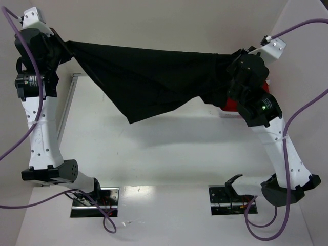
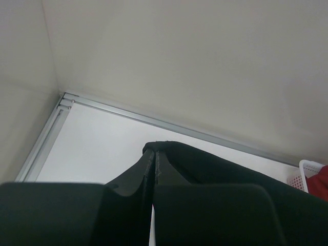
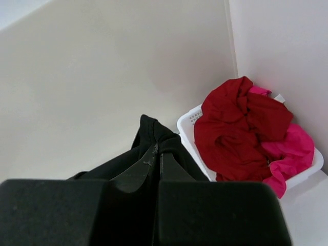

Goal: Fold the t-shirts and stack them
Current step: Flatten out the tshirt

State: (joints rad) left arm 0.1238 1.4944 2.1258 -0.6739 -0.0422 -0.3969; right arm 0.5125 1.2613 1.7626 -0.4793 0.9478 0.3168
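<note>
Top external: hung black shirt [image 1: 154, 77] aloft over the surface [image 1: 169, 154], long axis running left to right. Pinched at its left end by the left hand [image 2: 155, 156], at its right end by the right hand [image 3: 158, 154], neither nearer. Probably called for lowering flat.

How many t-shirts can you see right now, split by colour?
black t-shirt: 1, held between left gripper and right gripper
dark red t-shirt: 1, in the basket
pink t-shirt: 1, in the basket
Total: 3
</note>
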